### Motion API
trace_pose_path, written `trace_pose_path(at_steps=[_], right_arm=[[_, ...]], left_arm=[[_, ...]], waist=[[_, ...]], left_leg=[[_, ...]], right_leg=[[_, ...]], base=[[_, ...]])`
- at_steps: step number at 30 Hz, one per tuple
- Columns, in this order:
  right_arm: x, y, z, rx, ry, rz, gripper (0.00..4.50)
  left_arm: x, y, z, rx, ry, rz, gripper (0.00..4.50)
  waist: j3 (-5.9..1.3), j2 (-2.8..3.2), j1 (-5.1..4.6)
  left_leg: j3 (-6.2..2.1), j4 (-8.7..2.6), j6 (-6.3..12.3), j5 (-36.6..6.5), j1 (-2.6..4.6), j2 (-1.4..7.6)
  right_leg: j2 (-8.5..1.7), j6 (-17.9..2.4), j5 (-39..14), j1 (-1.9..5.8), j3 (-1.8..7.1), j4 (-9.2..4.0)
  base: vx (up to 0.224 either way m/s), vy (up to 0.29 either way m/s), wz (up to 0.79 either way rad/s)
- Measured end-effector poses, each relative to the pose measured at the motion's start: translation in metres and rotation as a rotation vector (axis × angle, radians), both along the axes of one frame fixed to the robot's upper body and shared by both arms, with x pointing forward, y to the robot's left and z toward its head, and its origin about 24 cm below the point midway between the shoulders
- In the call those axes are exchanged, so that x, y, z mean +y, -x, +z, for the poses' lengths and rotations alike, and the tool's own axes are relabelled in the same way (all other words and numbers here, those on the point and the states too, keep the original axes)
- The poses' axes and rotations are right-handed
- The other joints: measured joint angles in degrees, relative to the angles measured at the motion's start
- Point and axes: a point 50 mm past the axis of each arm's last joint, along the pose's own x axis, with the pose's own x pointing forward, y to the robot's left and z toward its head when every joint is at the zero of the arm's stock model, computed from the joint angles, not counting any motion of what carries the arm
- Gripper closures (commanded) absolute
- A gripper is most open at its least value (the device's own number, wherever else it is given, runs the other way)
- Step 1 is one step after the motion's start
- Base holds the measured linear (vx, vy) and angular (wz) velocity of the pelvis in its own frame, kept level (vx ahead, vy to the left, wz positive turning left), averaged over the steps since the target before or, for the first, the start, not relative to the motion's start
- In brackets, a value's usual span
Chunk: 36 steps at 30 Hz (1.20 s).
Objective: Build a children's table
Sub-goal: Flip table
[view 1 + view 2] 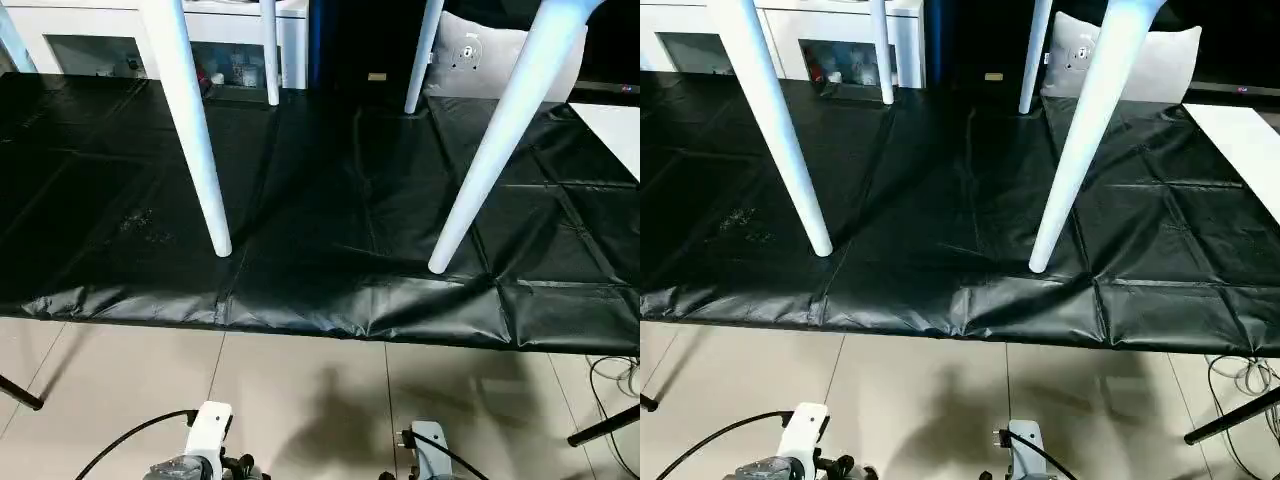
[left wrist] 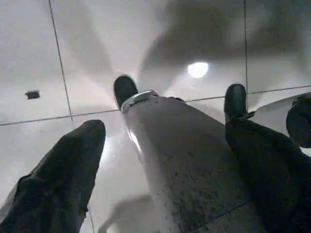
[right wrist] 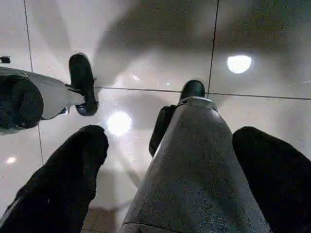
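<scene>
The children's table stands upright on the black sheet (image 1: pixel 320 200). Its four white tube legs rise out of the top of the head views: near left leg (image 1: pixel 195 130), near right leg (image 1: pixel 500 140), and two far legs (image 1: pixel 269 50) (image 1: pixel 423 55). The tabletop is out of view above. My left gripper (image 2: pixel 165 128) hangs open over the tiled floor, its black fingers (image 2: pixel 73 165) either side of my own grey shin. My right gripper (image 3: pixel 170 133) is open the same way, holding nothing, fingers (image 3: pixel 68 179) spread around the other shin. Both are well away from the table.
A white cabinet (image 1: pixel 100 40) stands behind the sheet at the back left and a grey cushion (image 1: pixel 480 50) at the back right. A white board (image 1: pixel 615 130) lies at the right edge. Cables (image 1: pixel 615 375) and black stand feet (image 1: pixel 20 395) (image 1: pixel 600 430) lie on the pale floor.
</scene>
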Motion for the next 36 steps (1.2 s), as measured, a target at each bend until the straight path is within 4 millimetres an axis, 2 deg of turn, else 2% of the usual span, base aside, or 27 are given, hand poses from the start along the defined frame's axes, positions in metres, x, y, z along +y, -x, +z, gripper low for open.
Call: trace_pose_path(at_steps=[36], right_arm=[[0.0, -0.0003, 0.0001, 0.0, 0.0, 0.0, 0.0]], left_arm=[[0.0, 0.0001, 0.0, 0.0, 0.0, 0.001, 0.06]], waist=[[0.01, 0.01, -0.1]], left_leg=[[0.32, -0.74, 0.0, 0.0, 0.01, 0.0]], right_leg=[[0.0, 0.14, -0.12, -0.05, -0.04, -0.63]], base=[[0.0, 0.0, 0.0]])
